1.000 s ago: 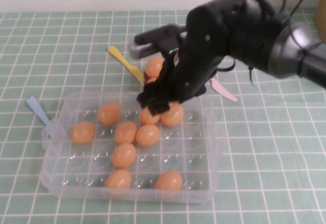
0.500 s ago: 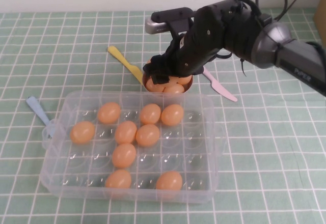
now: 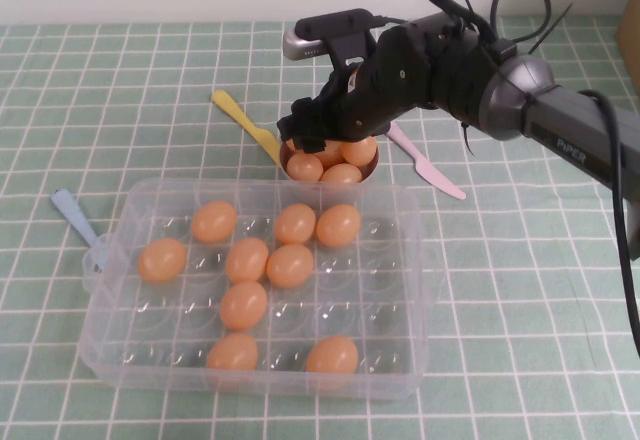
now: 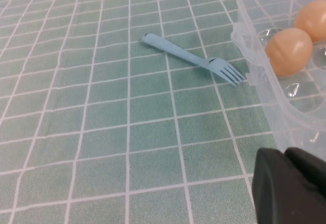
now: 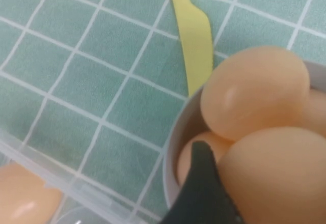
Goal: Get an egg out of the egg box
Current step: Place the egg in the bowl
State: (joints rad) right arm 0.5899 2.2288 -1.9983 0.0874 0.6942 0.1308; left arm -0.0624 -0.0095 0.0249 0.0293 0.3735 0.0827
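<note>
Even, bright light; soft shadows; right wrist view blurry (probably defocus).

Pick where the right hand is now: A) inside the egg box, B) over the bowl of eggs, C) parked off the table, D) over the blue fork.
B: in the high view the right hand is over the bowl behind the egg box, and the right wrist view shows a fingertip against the eggs piled there. The left hand sits low by the box's near corner.

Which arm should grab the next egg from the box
Right, likely. The right gripper hangs over the bowl just behind the egg box; the left gripper sits low in front of the box's near side.
</note>
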